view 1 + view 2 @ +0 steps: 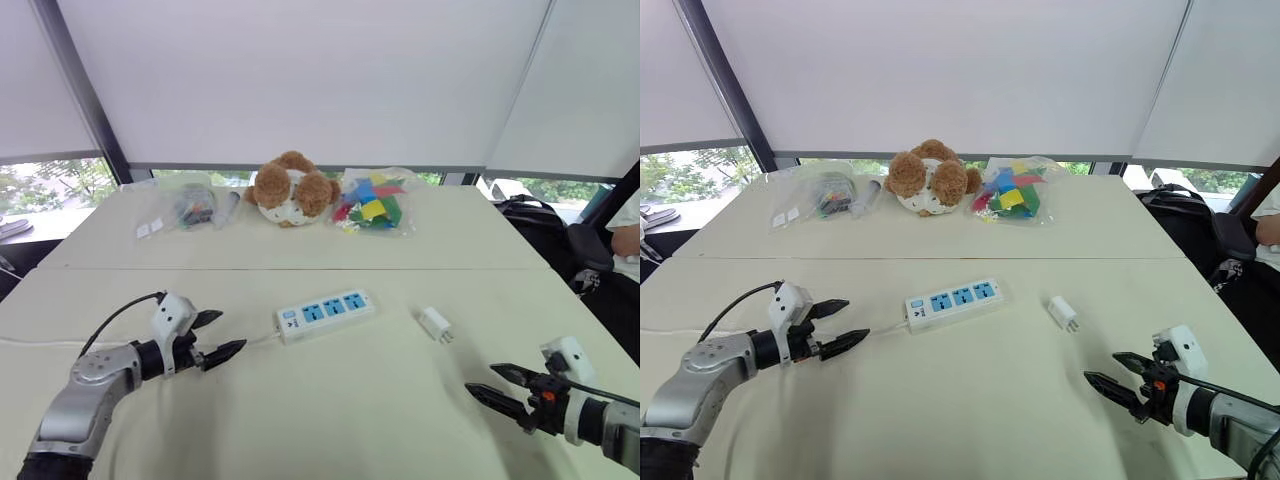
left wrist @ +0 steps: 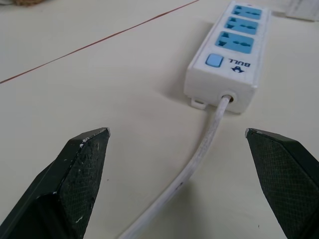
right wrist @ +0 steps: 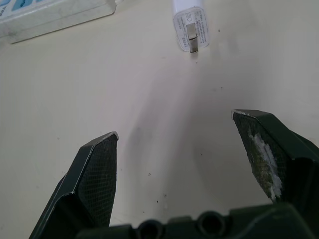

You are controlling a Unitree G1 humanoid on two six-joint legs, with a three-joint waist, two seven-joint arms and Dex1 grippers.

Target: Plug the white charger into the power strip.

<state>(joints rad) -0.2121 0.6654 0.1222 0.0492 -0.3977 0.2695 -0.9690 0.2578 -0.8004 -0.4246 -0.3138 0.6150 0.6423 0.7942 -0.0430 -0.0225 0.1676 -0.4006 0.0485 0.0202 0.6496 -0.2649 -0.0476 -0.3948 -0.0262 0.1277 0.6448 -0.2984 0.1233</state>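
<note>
Left eye view — your left gripper spread wide just left of the power strip, its cord between the fingers, your right gripper spread too, empty, white charger lying right of the strip — unplugged.

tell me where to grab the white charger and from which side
Grip the white charger across its smooth body, away from the prongs. It lies flat on the table, prongs toward the robot and clear of the power strip. The open right gripper is nearest; probably approach from the robot's right.
</note>
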